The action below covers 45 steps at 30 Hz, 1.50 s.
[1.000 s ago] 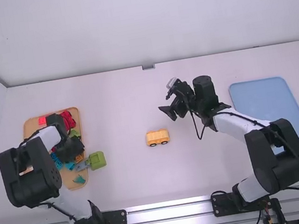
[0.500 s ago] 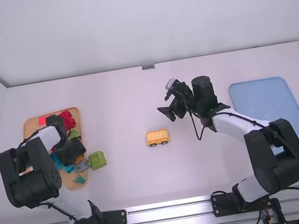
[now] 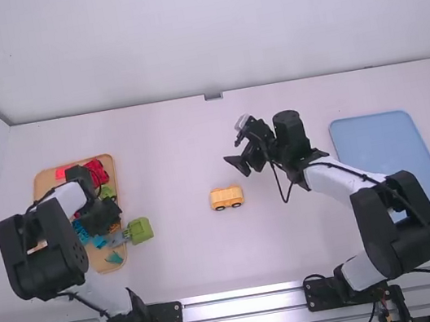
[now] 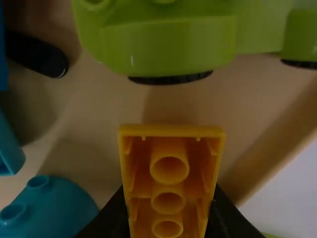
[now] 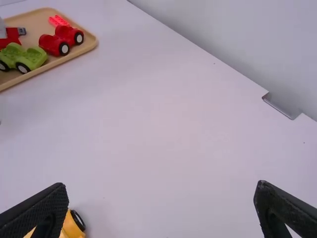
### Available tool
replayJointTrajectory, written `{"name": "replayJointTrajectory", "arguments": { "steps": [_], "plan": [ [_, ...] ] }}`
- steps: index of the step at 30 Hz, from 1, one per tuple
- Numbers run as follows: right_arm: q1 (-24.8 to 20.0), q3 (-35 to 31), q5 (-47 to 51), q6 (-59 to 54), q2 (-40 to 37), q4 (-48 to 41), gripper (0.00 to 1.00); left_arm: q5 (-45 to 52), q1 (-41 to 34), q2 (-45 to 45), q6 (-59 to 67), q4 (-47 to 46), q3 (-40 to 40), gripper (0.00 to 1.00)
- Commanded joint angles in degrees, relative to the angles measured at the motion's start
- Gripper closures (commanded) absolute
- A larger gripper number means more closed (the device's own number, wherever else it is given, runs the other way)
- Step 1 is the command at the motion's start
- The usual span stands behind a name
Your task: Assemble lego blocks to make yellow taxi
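And it's the left gripper with the goods: fingers closed on the yellow block, over the wooden tray, the green car just beside it. The block's hollow underside faces the wrist camera, its row of tubes running down between the fingers, so the grip looks to be on its long sides.

Now the line that matters! The yellow car base sits upright out on the open table, well apart from the tray. From the block, it lies straight off to the right in the high view, neither farther up nor down the table to speak of. Its long axis runs left to right, along that same line.

But who's nearer? The right gripper, easily! Its fingers are spread, with nothing between them, and the base lies just to the left of them and nearer the arm bases.

Likely play: block across to the right, underside turned down, long axis matched to the base, the right hand steadying. Arrive crosswise and the studs probably won't seat.
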Motion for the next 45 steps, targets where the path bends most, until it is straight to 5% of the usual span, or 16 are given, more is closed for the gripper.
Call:
{"name": "replayJointTrajectory", "arguments": {
  "steps": [1,8,22,26,35,45],
  "plan": [
    [0.42,0.15,-0.50,0.33,-1.38,-0.02,0.01,0.13,-0.46,-0.44,-0.02,0.37,-1.33,0.82],
    [0.31,0.15,-0.26,0.17,-1.38,0.04,0.01,0.17,-0.48,-2.95,-0.04,-0.50,0.57,0.87],
    [-0.22,0.20,-6.08,0.42,-1.38,1.07,0.01,1.88,-0.48,-13.90,0.24,-1.60,1.62,0.80],
    [-0.37,0.20,-14.08,7.17,-1.38,5.22,0.01,13.09,-0.48,-17.46,10.21,-0.37,1.62,0.85],
    [-0.37,0.20,-14.93,26.75,-1.36,12.87,0.01,44.89,-6.25,-19.19,32.11,7.30,1.62,0.90],
    [-3.23,0.20,-34.01,34.93,-1.36,24.68,0.01,62.07,-20.72,-19.15,42.49,20.79,1.55,0.87]
  ]
}}
